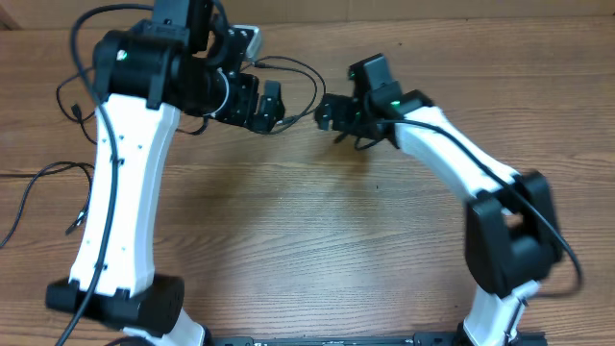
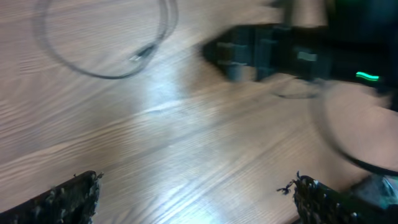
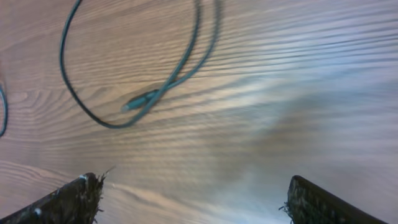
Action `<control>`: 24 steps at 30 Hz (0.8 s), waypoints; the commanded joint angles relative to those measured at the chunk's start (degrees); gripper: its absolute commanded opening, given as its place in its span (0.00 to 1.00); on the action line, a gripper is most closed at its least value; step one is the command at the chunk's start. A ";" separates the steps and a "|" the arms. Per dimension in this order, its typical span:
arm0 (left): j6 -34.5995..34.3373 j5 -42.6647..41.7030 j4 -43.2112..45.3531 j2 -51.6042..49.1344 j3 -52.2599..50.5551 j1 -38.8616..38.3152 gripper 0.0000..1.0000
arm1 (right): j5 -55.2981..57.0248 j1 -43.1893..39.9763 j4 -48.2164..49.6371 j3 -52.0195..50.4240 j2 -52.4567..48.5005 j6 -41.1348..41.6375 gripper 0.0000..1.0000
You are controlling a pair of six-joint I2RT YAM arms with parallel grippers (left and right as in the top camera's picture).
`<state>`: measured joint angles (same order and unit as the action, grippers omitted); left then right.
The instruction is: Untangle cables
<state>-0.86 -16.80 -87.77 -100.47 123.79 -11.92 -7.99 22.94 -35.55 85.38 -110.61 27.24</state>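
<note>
A thin black cable (image 1: pixel 309 75) loops on the wooden table between my two grippers near the far edge. My left gripper (image 1: pixel 270 106) is open and empty just left of it. In the left wrist view its fingers (image 2: pixel 196 199) are spread over bare wood, with a cable loop and plug end (image 2: pixel 142 54) ahead. My right gripper (image 1: pixel 332 112) is open and empty, facing the left one. In the right wrist view its fingers (image 3: pixel 196 199) hover over wood, with a cable loop and plug (image 3: pixel 140 99) ahead. Another thin cable (image 1: pixel 23 197) lies at the far left edge.
The right gripper's black body (image 2: pixel 255 53) shows blurred in the left wrist view, close ahead. A thin cord with a plug end (image 1: pixel 71 104) lies beside the left arm's shoulder. The arm bases stand at the near table edge (image 1: pixel 317 338).
</note>
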 commanded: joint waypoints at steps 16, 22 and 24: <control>-5.38 11.45 0.35 19.28 0.22 -1.22 1.00 | 12.00 -2.82 -15.21 0.20 28.41 -8.07 1.00; -5.40 11.43 -0.81 18.36 0.22 -1.22 1.00 | 11.96 -2.82 -16.11 0.20 28.20 -8.04 1.00; -5.38 11.43 -1.20 17.88 0.22 -1.22 1.00 | 11.96 -2.82 -16.09 0.20 28.20 -8.04 1.00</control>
<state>-5.67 -6.13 -88.62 -82.02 123.79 -12.78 3.27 19.97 -51.83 85.38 -82.41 19.44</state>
